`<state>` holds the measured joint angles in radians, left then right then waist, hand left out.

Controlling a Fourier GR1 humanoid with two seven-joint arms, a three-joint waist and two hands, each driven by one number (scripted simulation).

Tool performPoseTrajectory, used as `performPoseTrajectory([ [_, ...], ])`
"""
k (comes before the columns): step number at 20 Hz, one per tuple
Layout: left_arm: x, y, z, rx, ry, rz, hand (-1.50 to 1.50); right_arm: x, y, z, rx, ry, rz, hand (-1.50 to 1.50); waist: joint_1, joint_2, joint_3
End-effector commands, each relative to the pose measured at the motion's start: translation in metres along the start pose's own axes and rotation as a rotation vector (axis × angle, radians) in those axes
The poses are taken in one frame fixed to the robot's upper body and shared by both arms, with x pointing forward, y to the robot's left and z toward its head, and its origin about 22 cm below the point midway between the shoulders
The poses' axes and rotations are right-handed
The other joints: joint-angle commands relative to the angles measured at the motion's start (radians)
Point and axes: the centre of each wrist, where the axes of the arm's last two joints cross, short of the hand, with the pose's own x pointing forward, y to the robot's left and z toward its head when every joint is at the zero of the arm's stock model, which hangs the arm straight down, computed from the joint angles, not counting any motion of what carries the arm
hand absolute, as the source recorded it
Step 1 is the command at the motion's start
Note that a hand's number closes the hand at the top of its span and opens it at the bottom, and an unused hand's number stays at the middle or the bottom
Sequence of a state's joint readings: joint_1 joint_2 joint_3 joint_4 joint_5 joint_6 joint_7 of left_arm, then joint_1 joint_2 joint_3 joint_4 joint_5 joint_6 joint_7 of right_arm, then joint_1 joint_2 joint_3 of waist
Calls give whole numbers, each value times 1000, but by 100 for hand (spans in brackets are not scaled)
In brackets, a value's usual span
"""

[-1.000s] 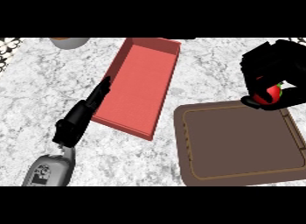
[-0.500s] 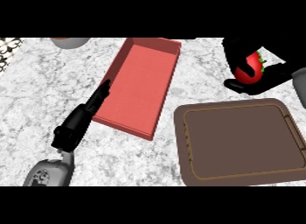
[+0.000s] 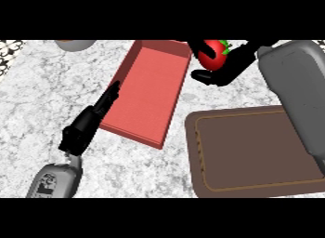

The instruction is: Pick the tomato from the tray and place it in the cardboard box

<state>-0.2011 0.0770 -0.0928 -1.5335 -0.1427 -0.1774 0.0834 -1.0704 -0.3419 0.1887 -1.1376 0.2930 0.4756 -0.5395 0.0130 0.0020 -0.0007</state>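
At the near left, the robot's black left hand (image 3: 90, 122) is seen with straight fingers resting along the left wall of the shallow red-lined cardboard box (image 3: 146, 93) (nothing is held by it). Farther right, the round red tomato with a green stalk (image 3: 212, 52) is carried just to the right of the box's far right corner, enclosed by the curled fingers of the black right hand (image 3: 228, 69), while the brown square tray (image 3: 261, 148) lies near right. The tomato is judged light, smooth and easily bruised, best cupped round its middle.

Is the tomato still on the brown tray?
No, the tomato is held in the right robot hand, up beside the red box, clear of the tray.
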Motion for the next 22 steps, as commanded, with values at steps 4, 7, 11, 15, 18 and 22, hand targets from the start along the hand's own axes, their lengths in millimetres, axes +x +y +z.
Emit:
performPoseTrajectory([
  [4,-6,-3,14,-4,-27,-13,0,-23,23,-32,-6,50,64,150,13,4,0],
  [7,-1,-2,4,14,-1,-4,0,-17,39,-48,-1,38,91,150,0,0,0],
  [11,8,10,-10,14,2,-9,0,-26,78,-76,53,58,148,150,8,5,0],
  [15,11,-1,0,-28,-17,-4,0,-48,98,-74,75,82,166,150,24,9,0],
  [18,1,5,-1,-3,3,-22,0,-50,126,-80,132,149,89,150,16,6,0],
  [22,4,-6,4,-37,-10,-8,0,-70,138,-61,171,277,-42,-150,39,11,0],
])
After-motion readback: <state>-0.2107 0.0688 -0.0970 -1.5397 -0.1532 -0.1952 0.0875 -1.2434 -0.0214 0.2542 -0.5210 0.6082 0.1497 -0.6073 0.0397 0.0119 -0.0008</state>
